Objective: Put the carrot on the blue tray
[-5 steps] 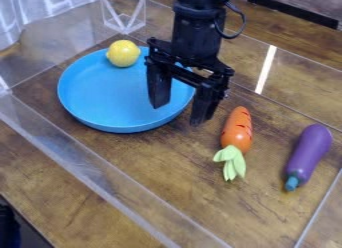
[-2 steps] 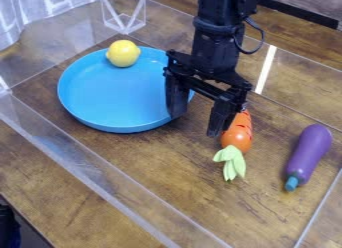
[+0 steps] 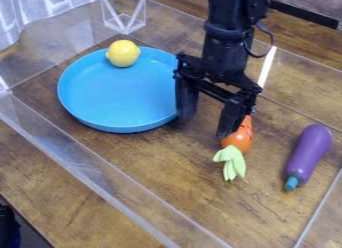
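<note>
One dark wooden table [image 3: 120, 182]

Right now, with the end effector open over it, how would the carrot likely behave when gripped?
The carrot looks like moulded plastic, so probably stiff and light. Its tapered, rounded body may slip or roll between the end effector fingers. The leafy top looks thinner, possibly bendable.

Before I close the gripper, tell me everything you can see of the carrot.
The carrot is a small orange toy, plastic-looking, with a pale green leafy top pointing toward the camera. It lies flat on the wooden table, right of the blue tray and apart from it. The open gripper stands over its orange end, one finger hiding part of it; contact cannot be told.
</note>
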